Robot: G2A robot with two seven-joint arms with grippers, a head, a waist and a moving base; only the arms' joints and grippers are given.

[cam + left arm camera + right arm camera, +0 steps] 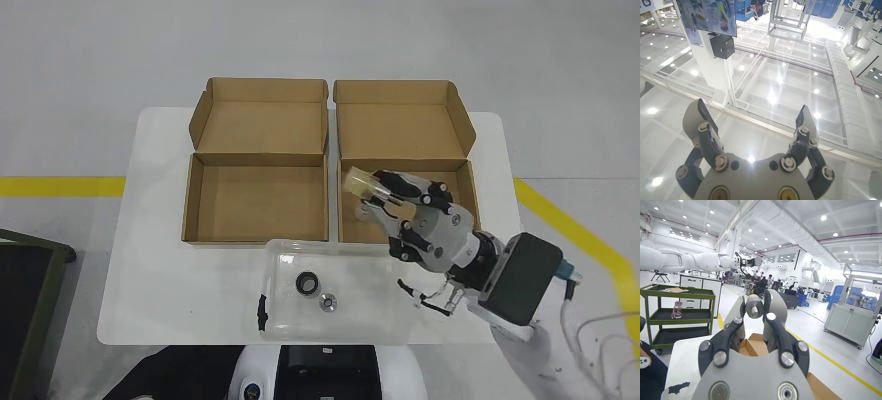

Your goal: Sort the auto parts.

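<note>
Right hand [754, 297] is pinching the short silver metal cylinder with a stub end [753, 308] by its sides above the open brown cardboard box [460, 175], and that smooth round steel could roll free and land outside the box.

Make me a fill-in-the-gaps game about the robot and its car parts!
1. The right pincer holds one metal part, while the left pincer holds ___.
2. The clear bin has ___ parts inside.
3. The open cardboard boxes number ___.
Missing words: nothing; two; two.
</note>
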